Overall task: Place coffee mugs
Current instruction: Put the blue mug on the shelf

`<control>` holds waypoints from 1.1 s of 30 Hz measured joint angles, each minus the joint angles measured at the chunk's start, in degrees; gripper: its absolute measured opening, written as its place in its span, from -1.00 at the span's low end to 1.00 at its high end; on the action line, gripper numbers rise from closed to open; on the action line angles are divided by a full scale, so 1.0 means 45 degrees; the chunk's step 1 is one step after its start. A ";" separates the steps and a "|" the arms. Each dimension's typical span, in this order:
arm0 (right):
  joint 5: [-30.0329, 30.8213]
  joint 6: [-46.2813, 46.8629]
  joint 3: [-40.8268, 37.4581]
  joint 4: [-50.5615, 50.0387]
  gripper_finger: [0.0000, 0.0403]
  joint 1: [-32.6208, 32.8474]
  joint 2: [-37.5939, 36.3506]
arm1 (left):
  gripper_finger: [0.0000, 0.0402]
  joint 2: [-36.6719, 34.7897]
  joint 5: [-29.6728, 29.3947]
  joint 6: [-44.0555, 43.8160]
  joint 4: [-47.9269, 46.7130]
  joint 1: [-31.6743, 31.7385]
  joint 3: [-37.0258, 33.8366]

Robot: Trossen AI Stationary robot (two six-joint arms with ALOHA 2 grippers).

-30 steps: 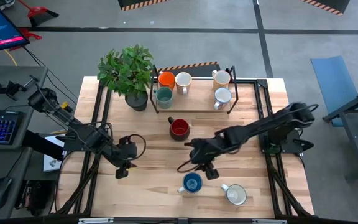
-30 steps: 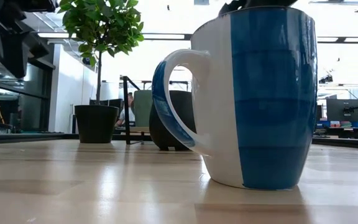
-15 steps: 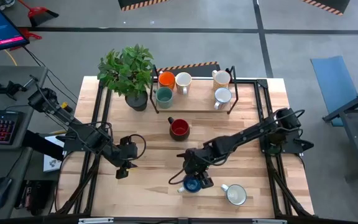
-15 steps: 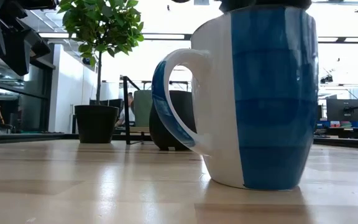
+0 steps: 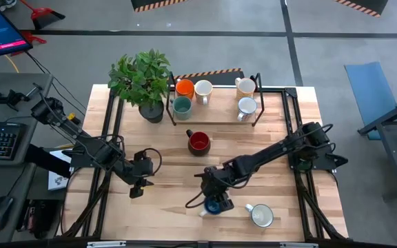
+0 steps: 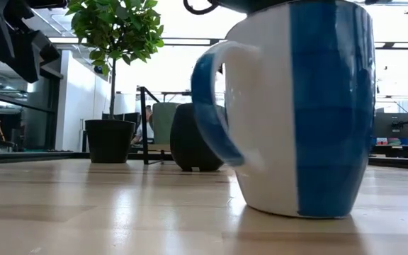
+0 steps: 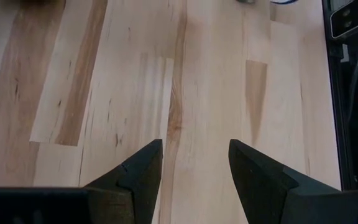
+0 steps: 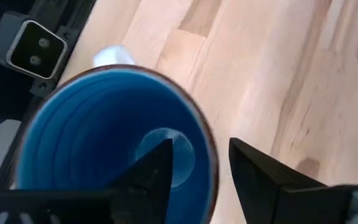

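Note:
The blue-and-white mug [image 5: 213,204] stands upright on its base near the table's near edge and fills the low view [image 6: 296,113]. My right gripper [image 5: 216,196] is directly above it, open, its fingers astride the mug's rim [image 8: 201,152]. My left gripper [image 5: 136,186] waits open over bare wood at the left [image 7: 194,155]. A red mug [image 5: 198,142] stands mid-table, and a white mug [image 5: 260,215] stands to the right of the blue one. The orange [image 5: 184,87], cream [image 5: 203,89], teal [image 5: 182,105] and two white mugs [image 5: 246,96] sit on the far rack. My right gripper comes at the blue mug from above, pointing down. One finger [image 8: 157,165] is inside the hollow and the other [image 8: 253,168] is outside the wall, with the rim [image 8: 211,149] between them. The mug stands on the table. Which finger touches the wall I cannot tell.
A potted plant [image 5: 143,79] stands at the far left beside the black rack [image 5: 216,122]. Black frame rails [image 5: 291,131] run along both table sides. Bare wood lies between the two grippers and left of the blue mug.
My right gripper has moved toward the table's near edge and down, from mid-table onto the blue mug, until its fingers stand astride the rim. In the low view the mug has shifted a little on the table and turned, its handle swinging round.

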 joint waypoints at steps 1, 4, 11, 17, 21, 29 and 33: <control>0.0033 0.0000 0.0000 0.0000 -0.30 0.0000 0.0010 | -0.14 0.0000 -0.0014 0.0000 0.0015 0.0000 0.0000; 0.0052 0.0000 0.0000 0.0027 -0.30 0.0000 0.0075 | -0.14 0.0000 -0.0042 0.0005 0.0015 0.0000 0.0005; 0.0535 0.0510 0.0000 0.0036 -0.60 -0.0006 0.0094 | -0.14 0.0000 -0.0052 0.0005 0.0010 0.0000 0.0005; 0.1410 0.0806 0.0000 0.0094 -0.95 -0.0019 0.0085 | -0.14 0.0000 -0.0172 0.0348 0.0010 0.0000 0.0005; 0.1719 0.0749 -0.0005 0.0393 -0.98 0.0018 0.0085 | -0.14 0.0000 -0.0381 0.0485 0.0010 0.0000 0.0010; 0.3901 0.1063 0.0155 -0.0005 -0.99 -0.0177 -0.0105 | -0.14 0.0000 -0.0382 0.0442 0.0010 0.0000 0.0010; 0.4760 0.0627 0.1540 -0.1271 -1.00 -0.0255 -0.0301 | -0.14 0.0000 -0.0382 0.0437 0.0005 0.0000 0.0010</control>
